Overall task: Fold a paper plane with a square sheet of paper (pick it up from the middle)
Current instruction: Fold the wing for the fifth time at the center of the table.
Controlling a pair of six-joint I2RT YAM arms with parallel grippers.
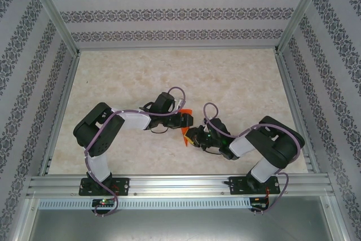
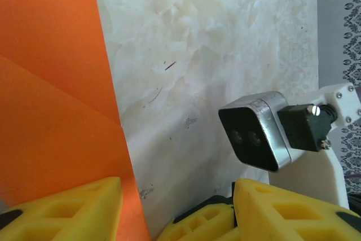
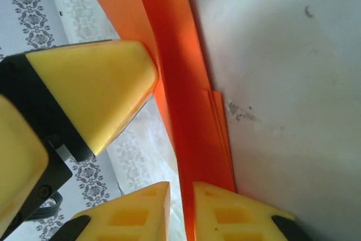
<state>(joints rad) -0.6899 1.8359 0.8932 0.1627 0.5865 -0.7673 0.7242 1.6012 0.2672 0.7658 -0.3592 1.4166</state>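
1. Our right tool (image 3: 181,196) has its two yellow fingers nearly together, one on each side of the folded paper. A sliver of light shows between one finger and the paper, so we cannot tell whether the tool pinches it or merely brackets it.
2. Our left tool (image 2: 177,196) stands open, its jaws well apart with bare desk showing between them. The paper lies against the inner face of one finger and is nowhere near the other.
3. The square sheet of paper (image 3: 186,83) is bright orange and partly folded. We see a diagonal crease across it in the left wrist view and several stacked edges in the right wrist view. It stands on edge between the two tools, near the middle of the desk (image 1: 225,77) and in front of the arm bases.
4. We judge the step in hand to be a mid-fold regrip. The layers are made, but the narrow dart shape is not yet finished, and one tool must steady the paper while the other takes a new hold.
5. The next move, as we see it, calls for a sure pinch across all the layers before anything else shifts. Thin paper bends and slides easily, so the stacked edges must stay aligned or the crease will wander.
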